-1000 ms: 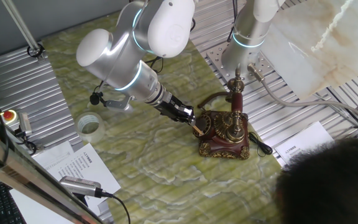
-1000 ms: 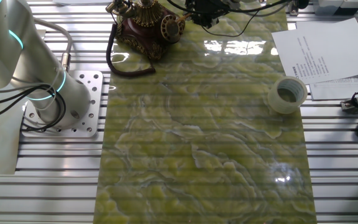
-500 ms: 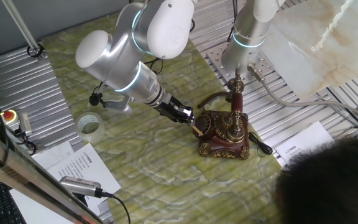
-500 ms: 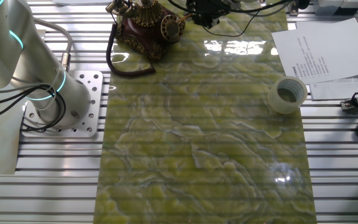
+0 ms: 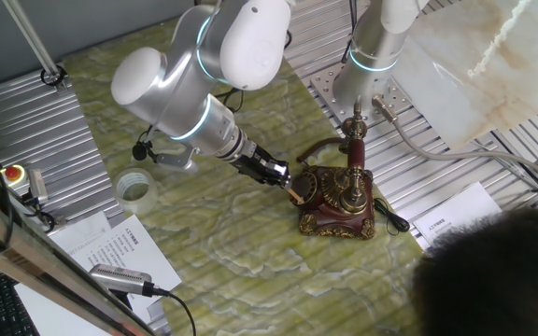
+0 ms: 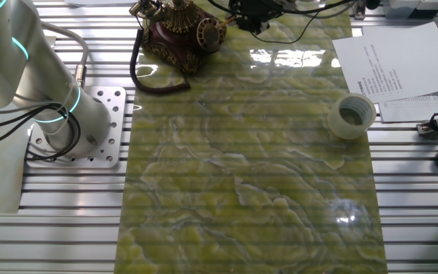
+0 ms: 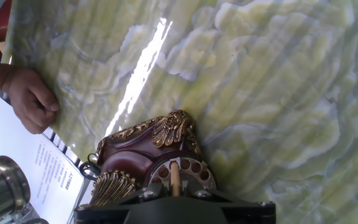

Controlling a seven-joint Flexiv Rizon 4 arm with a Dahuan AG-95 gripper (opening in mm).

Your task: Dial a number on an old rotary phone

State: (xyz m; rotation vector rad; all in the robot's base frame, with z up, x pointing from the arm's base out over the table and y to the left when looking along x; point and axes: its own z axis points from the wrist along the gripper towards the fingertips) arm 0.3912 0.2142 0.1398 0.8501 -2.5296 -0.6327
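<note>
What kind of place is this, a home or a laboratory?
Most likely a robotics laboratory: the arm's base is bolted to a slotted aluminium table, the rotary phone stands on a green marble-pattern mat, and printed sheets lie nearby.

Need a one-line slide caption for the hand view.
Gripper's pale stick pokes the round dial of the dark-red, brass-trimmed rotary phone.

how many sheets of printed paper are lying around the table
3 sure: two overlapping printed sheets near the tape roll, one printed sheet on the rotary phone's side. More may lie stacked under each.
</note>
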